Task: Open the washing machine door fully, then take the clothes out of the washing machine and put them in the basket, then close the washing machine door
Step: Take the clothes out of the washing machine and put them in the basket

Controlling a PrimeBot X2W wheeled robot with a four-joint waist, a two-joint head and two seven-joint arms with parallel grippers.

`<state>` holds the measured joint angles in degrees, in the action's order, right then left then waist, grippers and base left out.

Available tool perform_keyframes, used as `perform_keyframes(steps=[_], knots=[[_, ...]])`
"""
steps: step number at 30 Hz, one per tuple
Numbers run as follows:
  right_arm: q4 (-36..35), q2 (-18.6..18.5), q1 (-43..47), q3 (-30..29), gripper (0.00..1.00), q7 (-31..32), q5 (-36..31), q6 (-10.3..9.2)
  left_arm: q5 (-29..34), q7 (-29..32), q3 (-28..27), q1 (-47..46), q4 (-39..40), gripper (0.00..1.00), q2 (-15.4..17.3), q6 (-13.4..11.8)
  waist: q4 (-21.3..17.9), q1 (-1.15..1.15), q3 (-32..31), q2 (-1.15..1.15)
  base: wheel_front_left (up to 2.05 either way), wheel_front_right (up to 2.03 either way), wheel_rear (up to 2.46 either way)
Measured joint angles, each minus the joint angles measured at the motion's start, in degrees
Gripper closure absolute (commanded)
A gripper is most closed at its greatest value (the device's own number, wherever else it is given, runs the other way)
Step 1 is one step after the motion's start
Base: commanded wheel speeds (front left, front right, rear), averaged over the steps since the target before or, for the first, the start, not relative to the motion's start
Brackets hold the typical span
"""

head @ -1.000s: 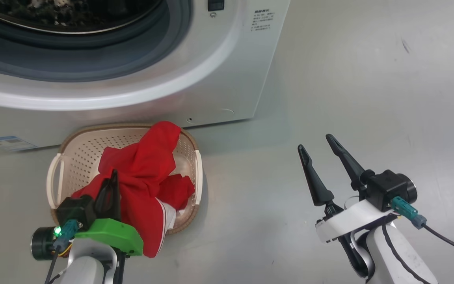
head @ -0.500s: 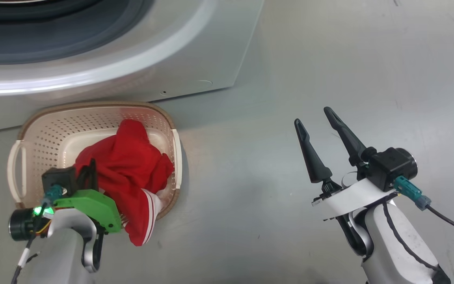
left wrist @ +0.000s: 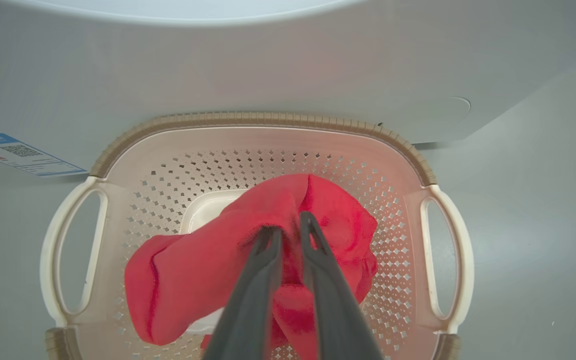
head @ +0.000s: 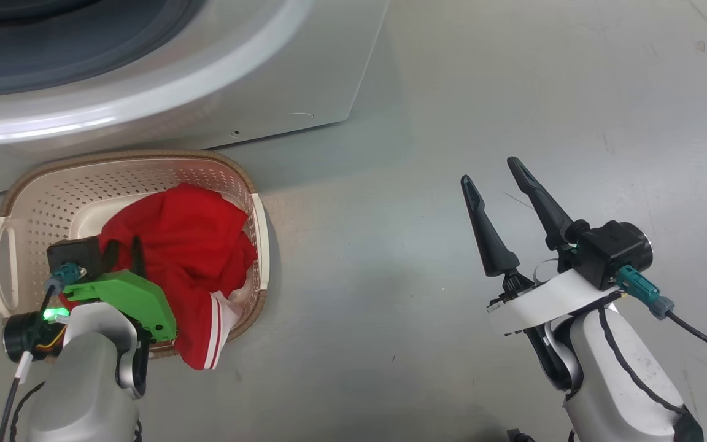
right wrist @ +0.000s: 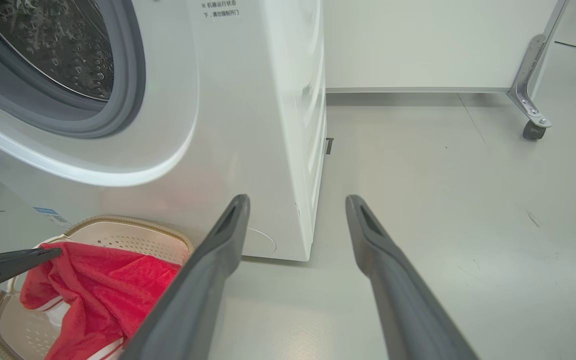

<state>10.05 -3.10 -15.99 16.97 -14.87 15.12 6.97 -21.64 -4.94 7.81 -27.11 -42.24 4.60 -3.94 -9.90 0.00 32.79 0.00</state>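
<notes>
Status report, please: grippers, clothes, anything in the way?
Left gripper opening on the clothes, inside the basket. Right gripper open over floor. Striped hem spills outside.

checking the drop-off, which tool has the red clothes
The left tool, over the basket, with its two fingers parting to release the clothes. The right tool hangs open above the floor, gripping nothing.

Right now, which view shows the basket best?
Left wrist view: the basket shows most of its rim, both handles and the clothes. Head view: the left arm covers its near side. Right wrist view: a corner, lower left.
</notes>
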Motion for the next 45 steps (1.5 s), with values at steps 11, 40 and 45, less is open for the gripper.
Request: perform_keyframes(steps=[11,40,45], knots=[[1.45,0.05,-0.01,-0.38,0.00,0.00,0.35,0.00,-0.54,-5.61,-0.48,-0.79,-3.69,0.00,-0.48,0.69,0.96,0.00,-2.33,0.00,0.00,0.00,0.00],[3.28,0.13,6.09,-5.10,0.00,0.00,-0.11,-0.64,3.08,-9.51,-0.57,3.87,17.69,0.00,-2.08,1.20,6.12,0.00,-16.41,0.00,0.00,0.00,0.00],[3.30,0.24,7.75,-5.72,0.00,0.00,-0.12,-1.16,3.80,-9.51,-0.26,8.16,22.67,0.00,-2.12,0.68,7.15,0.00,-19.55,0.00,0.00,0.00,0.00]])
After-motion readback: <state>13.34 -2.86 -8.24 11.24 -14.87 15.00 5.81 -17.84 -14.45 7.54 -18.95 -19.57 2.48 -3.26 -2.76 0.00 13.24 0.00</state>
